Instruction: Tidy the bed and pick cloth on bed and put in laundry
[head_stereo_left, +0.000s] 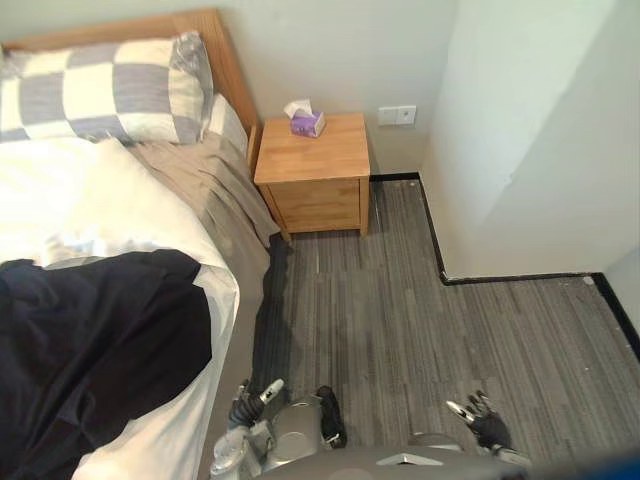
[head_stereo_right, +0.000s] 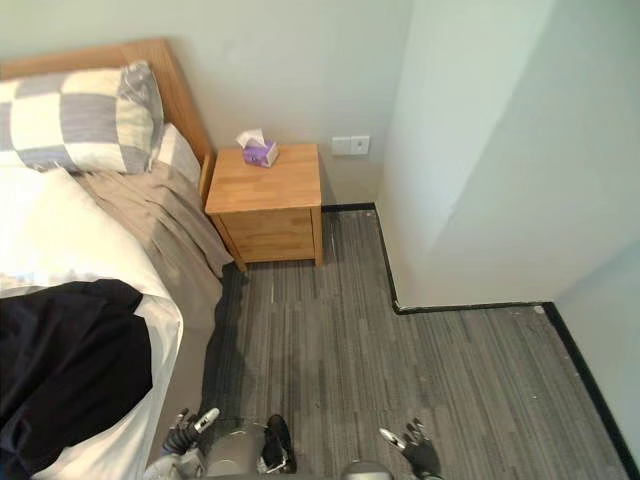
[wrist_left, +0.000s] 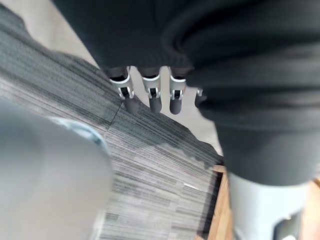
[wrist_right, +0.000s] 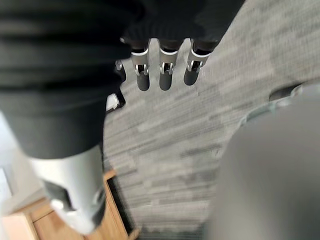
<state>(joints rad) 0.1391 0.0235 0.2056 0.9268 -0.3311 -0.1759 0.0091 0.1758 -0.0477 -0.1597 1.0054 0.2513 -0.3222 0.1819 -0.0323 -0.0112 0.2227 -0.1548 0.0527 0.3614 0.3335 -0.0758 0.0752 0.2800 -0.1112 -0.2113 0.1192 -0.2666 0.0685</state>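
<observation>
A black cloth (head_stereo_left: 90, 350) lies crumpled on the white duvet (head_stereo_left: 90, 200) at the near end of the bed, reaching the bed's side edge. A checked grey and white pillow (head_stereo_left: 100, 90) leans at the wooden headboard (head_stereo_left: 215, 45). My left hand (head_stereo_left: 250, 405) hangs low beside the bed's edge over the floor, fingers straight and holding nothing (wrist_left: 150, 92). My right hand (head_stereo_left: 485, 420) hangs low on the other side over the carpet, fingers relaxed and empty (wrist_right: 165, 70). Both hands are well apart from the cloth.
A wooden nightstand (head_stereo_left: 315, 170) with a purple tissue box (head_stereo_left: 305, 120) stands by the bed's head. Grey striped carpet (head_stereo_left: 420, 320) spreads in front. A white wall corner (head_stereo_left: 440, 180) juts in at the right, with black skirting along it.
</observation>
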